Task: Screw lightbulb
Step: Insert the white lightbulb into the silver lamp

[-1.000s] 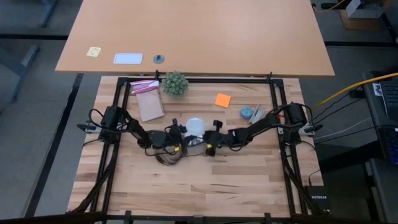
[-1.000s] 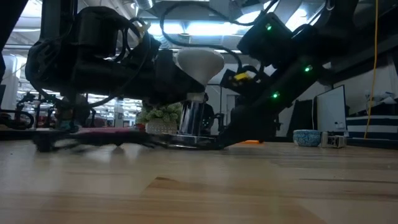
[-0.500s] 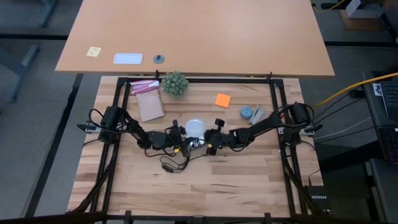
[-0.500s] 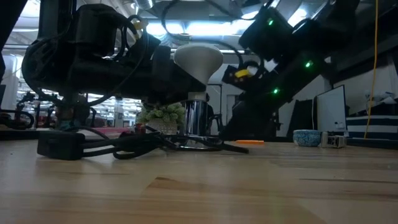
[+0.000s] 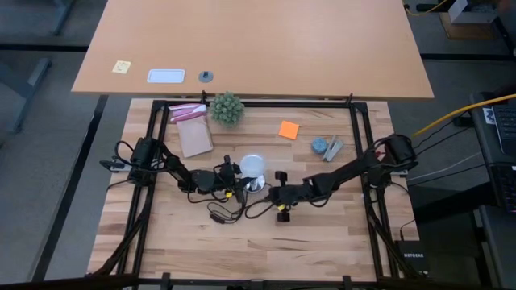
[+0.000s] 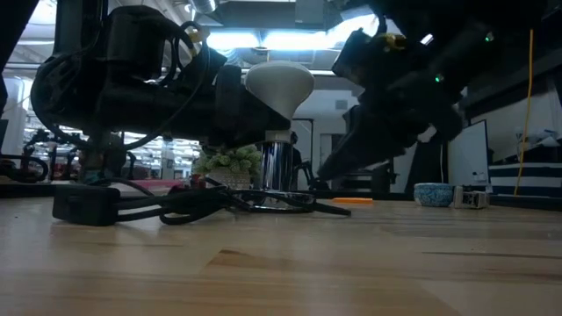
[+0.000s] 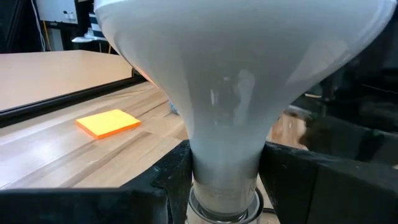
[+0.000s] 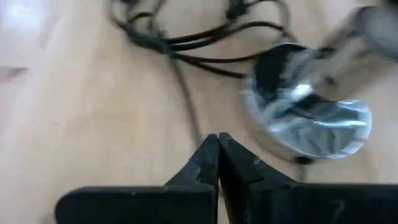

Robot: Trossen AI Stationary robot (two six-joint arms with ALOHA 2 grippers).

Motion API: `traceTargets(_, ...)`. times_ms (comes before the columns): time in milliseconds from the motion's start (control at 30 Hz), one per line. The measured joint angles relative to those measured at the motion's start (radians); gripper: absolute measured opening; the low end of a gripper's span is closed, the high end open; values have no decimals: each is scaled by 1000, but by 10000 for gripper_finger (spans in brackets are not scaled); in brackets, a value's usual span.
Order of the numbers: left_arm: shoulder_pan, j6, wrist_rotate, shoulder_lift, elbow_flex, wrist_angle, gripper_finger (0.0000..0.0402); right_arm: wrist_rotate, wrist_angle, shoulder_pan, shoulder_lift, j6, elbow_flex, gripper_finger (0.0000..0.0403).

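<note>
Frosted white lightbulb [image 5: 252, 165] stands upright mid-table, my left gripper [image 7: 224, 180] pinching its neck above the socket [image 8: 308, 121]. My right gripper [image 8: 216, 163], fingers pressed together, hangs beside it. With nothing steadying the socket, I fear it spins along, twisting the cord [image 5: 222, 213].

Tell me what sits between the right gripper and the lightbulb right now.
In the high view, the shiny chrome socket with its thin black cord sits between the shut right gripper and the lightbulb, which the left gripper holds.
</note>
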Motion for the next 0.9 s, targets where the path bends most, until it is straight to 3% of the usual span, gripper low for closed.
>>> traceTargets(400, 0, 0, -1, 0, 0, 0, 153, 33, 34, -58, 110, 1, 2, 7)
traceTargets(900, 2, 3, -8, 0, -1, -2, 153, 120, 57, -213, 123, 54, 0, 7)
